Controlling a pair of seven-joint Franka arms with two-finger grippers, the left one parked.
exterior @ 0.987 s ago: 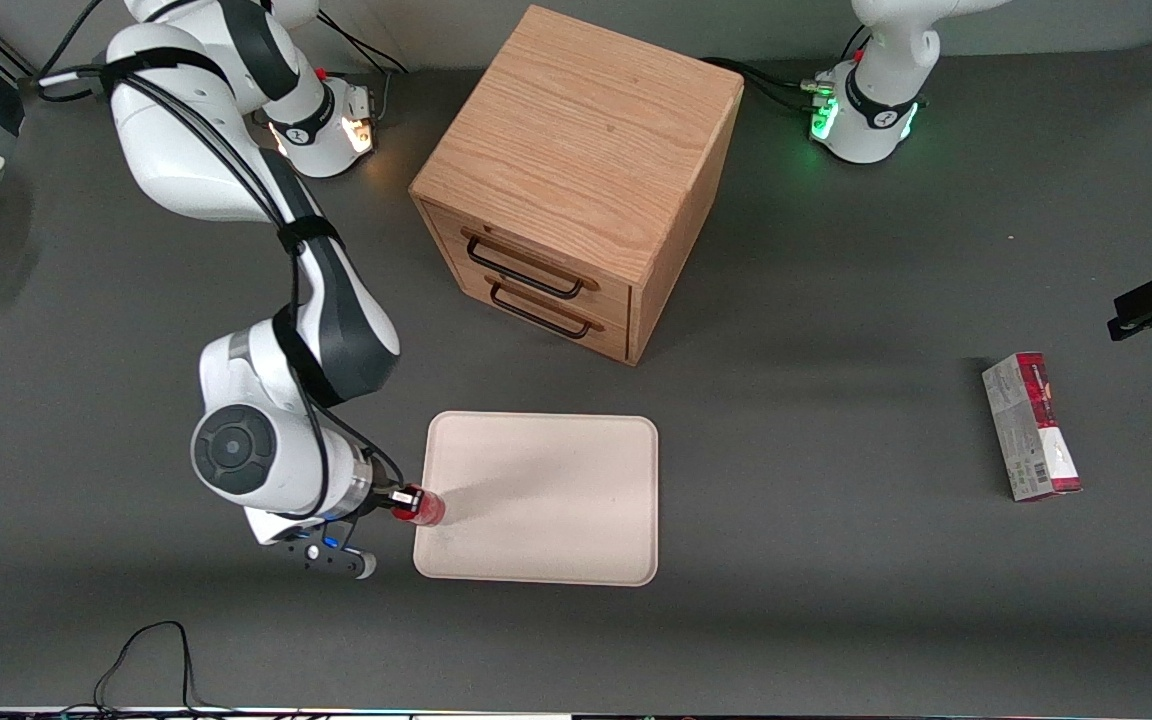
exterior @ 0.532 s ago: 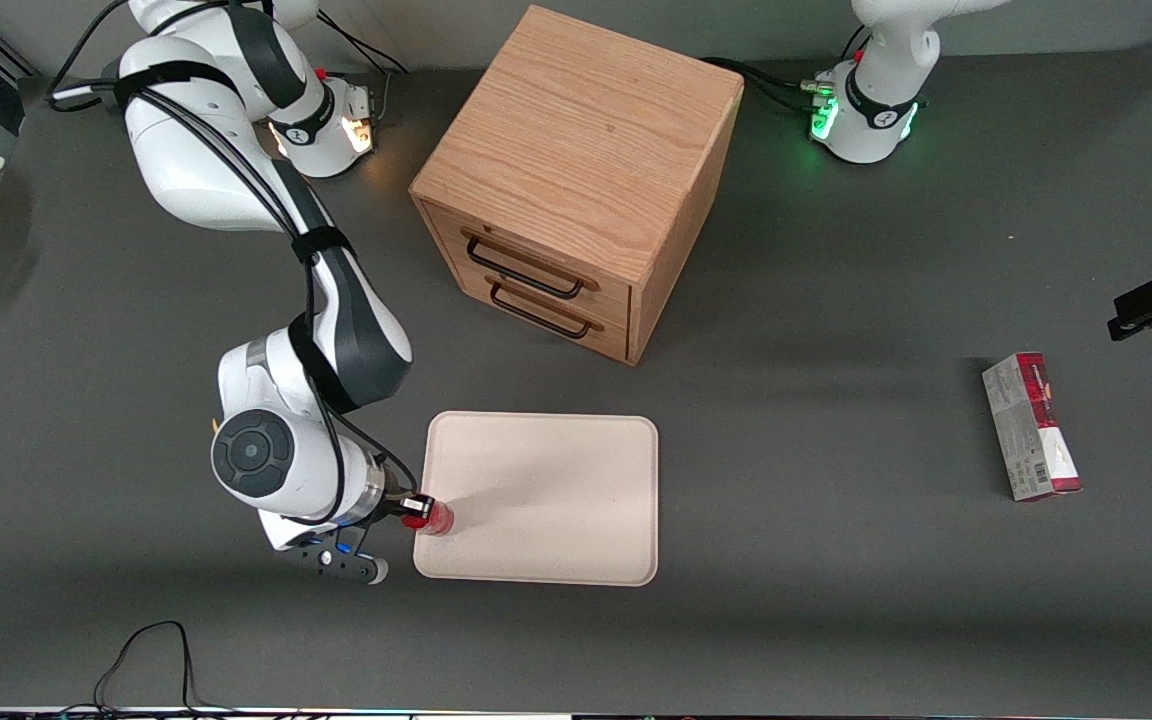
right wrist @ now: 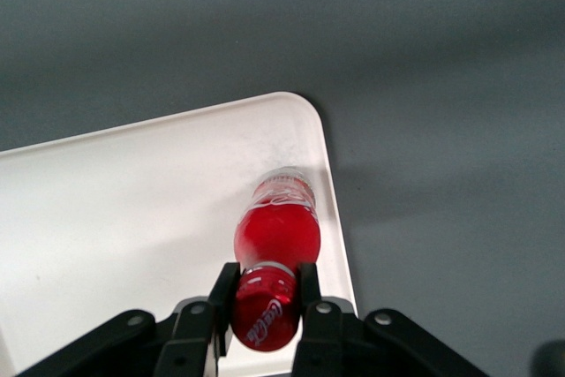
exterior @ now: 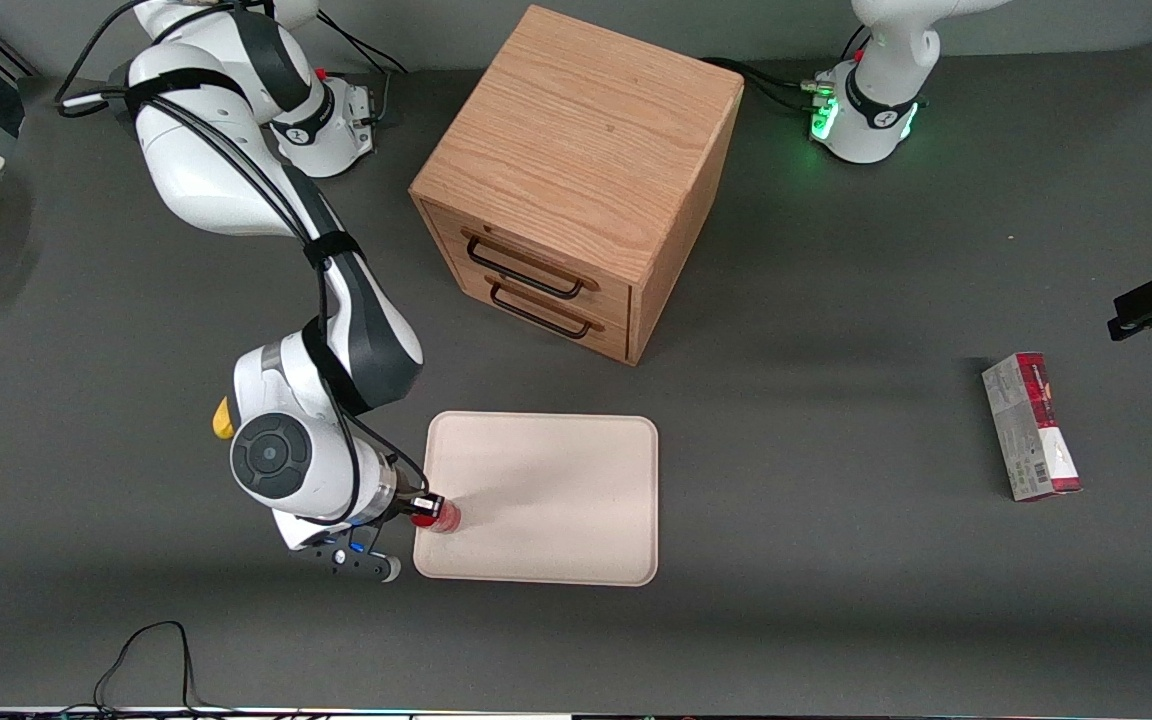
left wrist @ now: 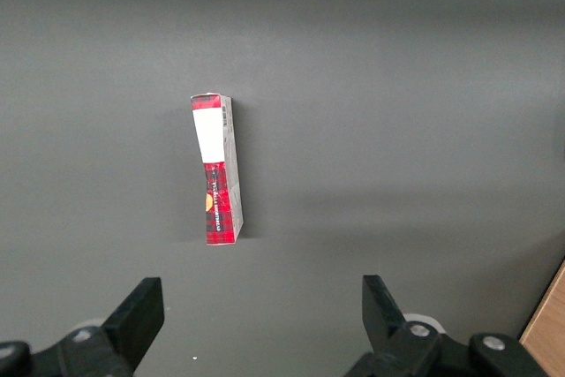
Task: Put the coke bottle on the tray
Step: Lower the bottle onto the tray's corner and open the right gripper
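My right gripper (exterior: 425, 508) is shut on the red cap of the coke bottle (exterior: 441, 517), a small red bottle. The wrist view shows the gripper (right wrist: 266, 293) clamping the cap, with the bottle's body (right wrist: 277, 227) hanging over the tray (right wrist: 132, 218) close to its rim. In the front view the bottle is over the tray's (exterior: 556, 500) edge toward the working arm's end, near the corner closest to the camera. Whether the bottle's base touches the tray I cannot tell.
A wooden drawer cabinet (exterior: 576, 180) with two drawers stands farther from the camera than the tray. A red-and-grey carton (exterior: 1031, 427) lies toward the parked arm's end; it also shows in the left wrist view (left wrist: 217, 168). A yellow lump (exterior: 223, 418) peeks out beside my arm.
My gripper has carried the coke bottle slightly sideways over the tray's edge. The yellow lump has come into view as the arm moved off it.
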